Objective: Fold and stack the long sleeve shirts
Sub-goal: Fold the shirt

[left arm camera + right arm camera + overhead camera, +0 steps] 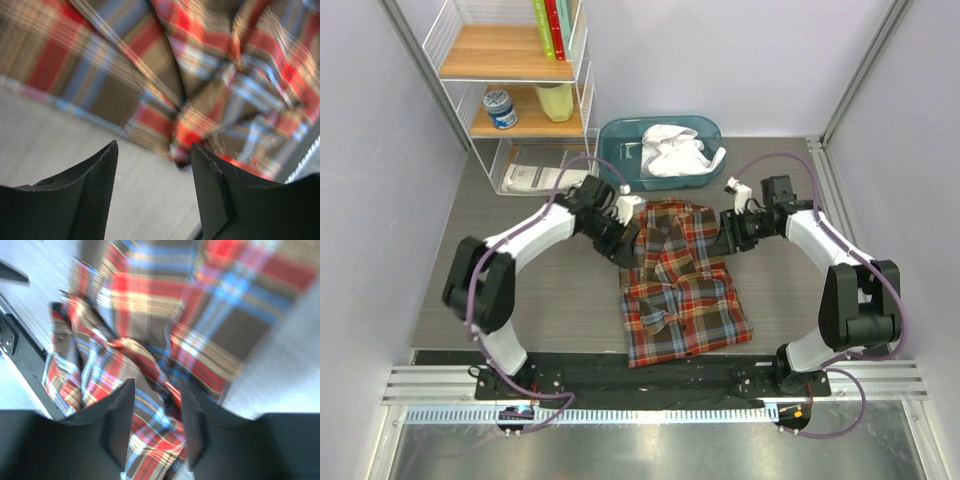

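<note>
Top external: plaid shirt [680, 285] ran top-to-bottom mid-frame; left fingers [95, 190] at its upper-left, apart, empty; right fingers [117, 425] upper-right, apart, grip unclear.

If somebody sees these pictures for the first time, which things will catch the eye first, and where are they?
The plaid shirt draws the eye first: red, brown and blue, lying rumpled in the middle of the table. Next comes the white garment heaped in the blue tub at the far edge. The left gripper and the right gripper sit at the shirt's far corners, one on each side.
</note>
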